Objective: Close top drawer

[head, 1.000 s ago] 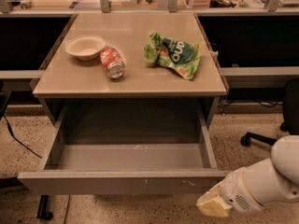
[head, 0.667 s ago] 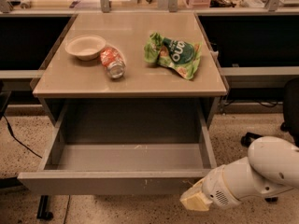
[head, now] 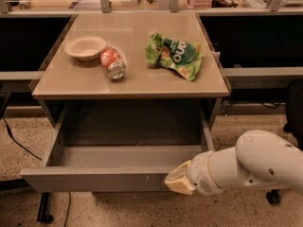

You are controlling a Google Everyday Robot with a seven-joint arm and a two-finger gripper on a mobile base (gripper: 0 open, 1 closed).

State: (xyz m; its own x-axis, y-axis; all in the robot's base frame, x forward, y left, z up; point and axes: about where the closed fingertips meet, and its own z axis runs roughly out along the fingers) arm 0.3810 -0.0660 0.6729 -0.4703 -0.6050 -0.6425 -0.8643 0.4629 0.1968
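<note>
The top drawer (head: pixel 94 178) is a wide grey metal drawer, pulled far out from under the tabletop, and its inside is empty. Its flat front faces me at the bottom of the view, with a small white scuff near the centre. My gripper (head: pixel 176 180) is at the end of the white arm coming in from the lower right. Its yellowish tip is up against the right part of the drawer front.
On the beige tabletop (head: pixel 137 82) stand a white bowl (head: pixel 85 47), a tipped orange can (head: pixel 112 63) and a green chip bag (head: pixel 175 56). A black chair base (head: pixel 272 196) is at the right. A dark cable and a table foot (head: pixel 43 212) lie at the left.
My arm has moved left along the drawer front, from beyond its right corner to its right part. The drawer looks slightly less open than before.
</note>
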